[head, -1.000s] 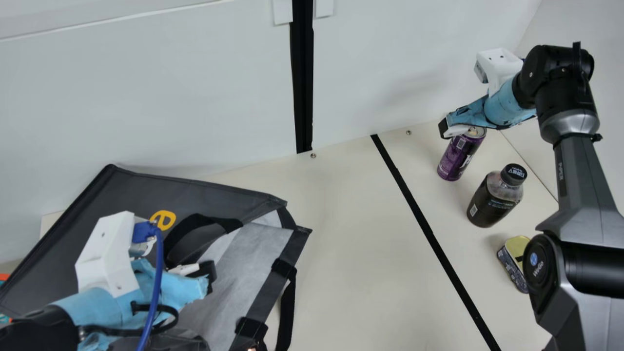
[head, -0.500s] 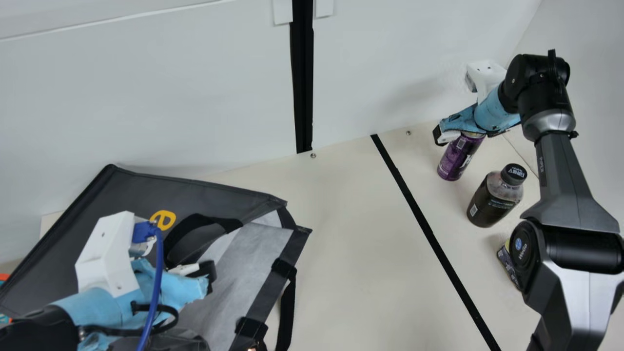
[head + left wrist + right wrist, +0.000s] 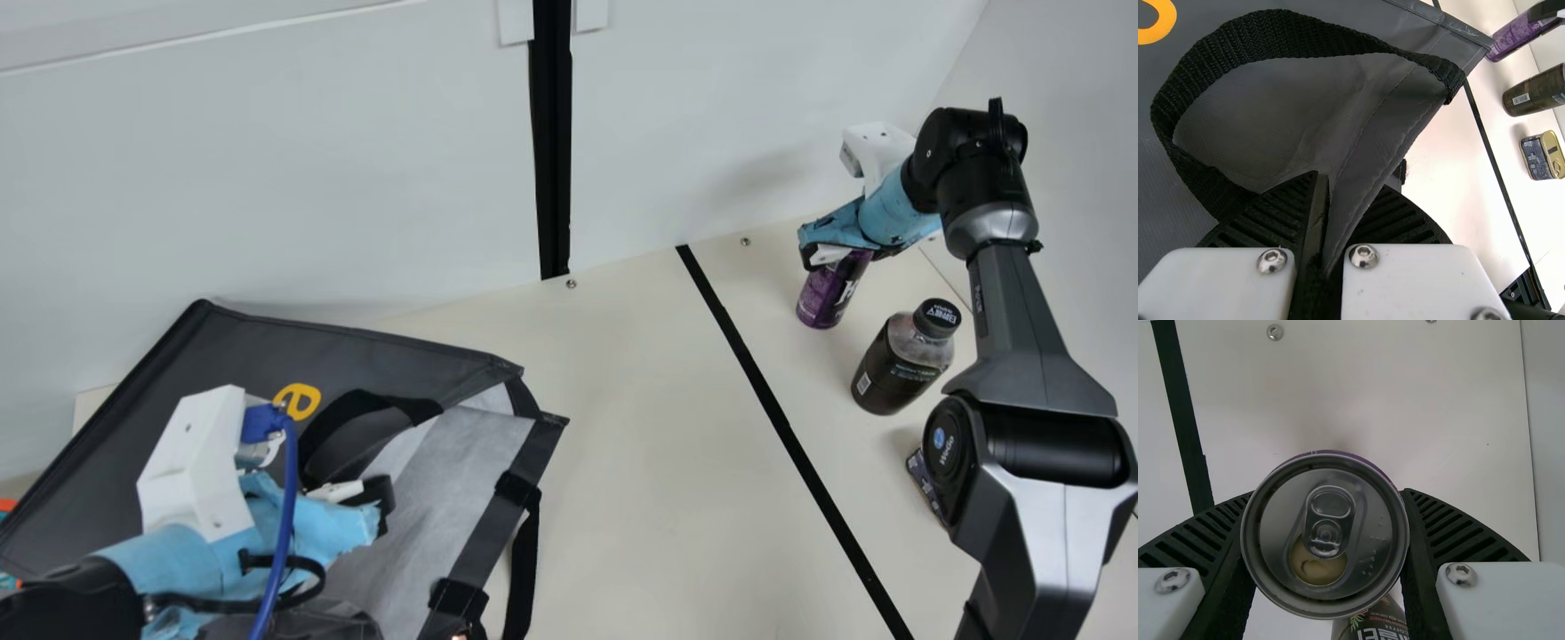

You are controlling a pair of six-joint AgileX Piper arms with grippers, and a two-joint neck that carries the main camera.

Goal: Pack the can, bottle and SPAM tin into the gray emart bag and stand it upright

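Risks, in order of weight: the purple metal can [image 3: 827, 293], upright on the far right of the table [image 3: 667, 444], is pinched near its top between the right gripper's [image 3: 1327, 495] two ribbed fingers; a hold that high could let it swing or slip once lifted. Its top, with a pull tab [image 3: 1330, 527], may be open; a tilt might then spill. The squat black-labelled plastic bottle [image 3: 898, 364], upright just beside it on the nearer side, could be knocked by a low sideways move. The gray emart bag [image 3: 240, 342], soft-sided, lies at left, its pale-lined mouth toward the right; the left gripper [image 3: 1348, 183] is closed on a thin fold of its gray edge, which could slide free and let the mouth sag. Black webbing handle [image 3: 1271, 27]: loose loop, likely to snag. SPAM tin [image 3: 1541, 157], blue and gold, at the near right, yet to be packed. Labels and print: yellow lettering [image 3: 297, 401] on the bag; pale print across the can's purple side; white print on the bottle's black cap [image 3: 937, 316], a small pale panel [image 3: 863, 383] on its wrapper; fine pale print on the tin's dark side.
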